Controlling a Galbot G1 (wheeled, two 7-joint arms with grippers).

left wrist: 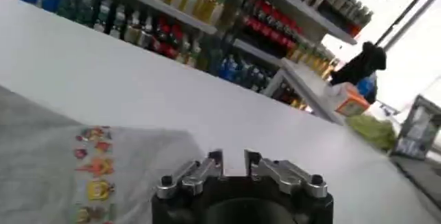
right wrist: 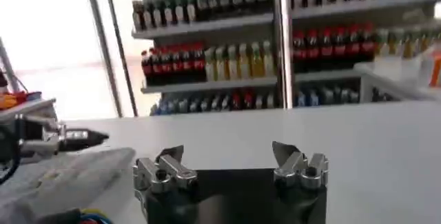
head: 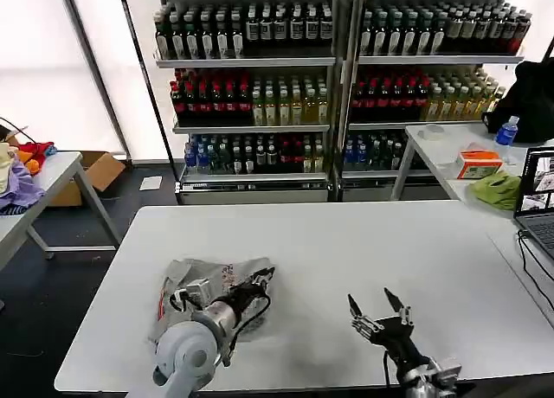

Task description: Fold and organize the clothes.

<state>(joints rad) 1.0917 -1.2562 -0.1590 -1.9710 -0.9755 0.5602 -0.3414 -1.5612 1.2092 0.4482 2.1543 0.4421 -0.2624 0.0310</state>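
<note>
Status check, working from your left: 1 light grey shirt (head: 208, 285) lies mostly flat and partly folded near the front left of the white desk (head: 363, 251), its multicoloured print (left wrist: 93, 170) facing up. Treat the fold as only partly complete; the edges are uneven. The left gripper (head: 264, 279) hovers over the shirt's right edge, jaws nearly together and gripping nothing. The right gripper (head: 379, 304) waits over bare desk, jaws spread wide. Squaring up and final placement appear outstanding.
</note>
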